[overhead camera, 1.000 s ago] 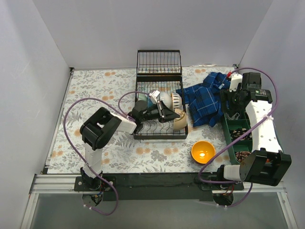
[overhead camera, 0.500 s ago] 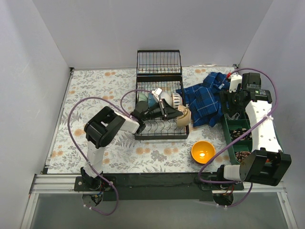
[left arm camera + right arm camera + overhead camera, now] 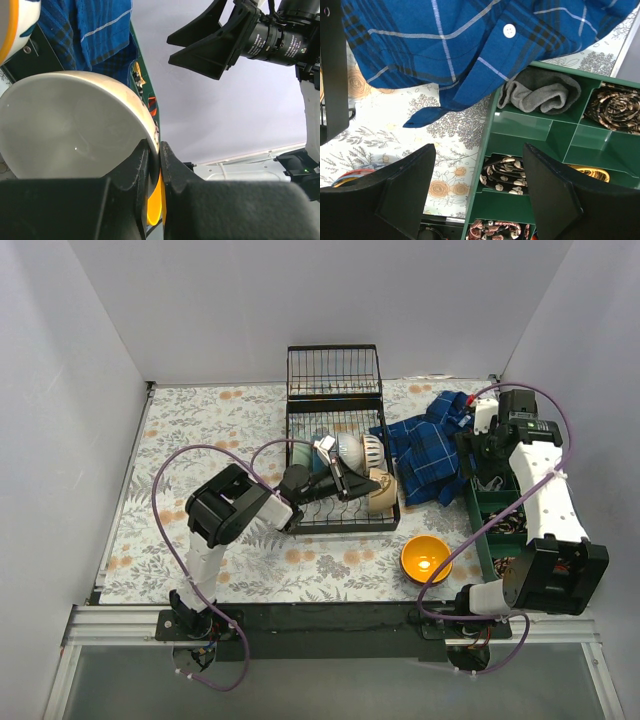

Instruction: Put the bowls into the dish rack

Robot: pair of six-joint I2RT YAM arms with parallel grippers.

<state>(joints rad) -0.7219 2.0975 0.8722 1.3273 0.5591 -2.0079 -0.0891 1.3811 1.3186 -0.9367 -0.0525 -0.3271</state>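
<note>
The black wire dish rack [image 3: 336, 418] stands at the table's middle back and holds a white ribbed bowl [image 3: 357, 449] and a teal one. My left gripper [image 3: 352, 483] is shut on the rim of a beige bowl [image 3: 379, 489], held on edge at the rack's front right corner; in the left wrist view the bowl [image 3: 70, 125] fills the left and my fingers [image 3: 176, 172] pinch its rim. An orange bowl [image 3: 426, 558] sits on the cloth in front of the rack. My right gripper [image 3: 487, 445] is open and empty above the green tray's edge [image 3: 487, 150].
A blue plaid shirt [image 3: 428, 448] lies right of the rack. The green compartment tray [image 3: 488, 515] at the right edge holds rolled ties [image 3: 507, 172] and a grey sock [image 3: 542, 95]. White walls close in the table on three sides.
My left gripper has carried the beige bowl slightly to the right and tilted it at the rack's front right corner. The right arm has shifted a little lower.
</note>
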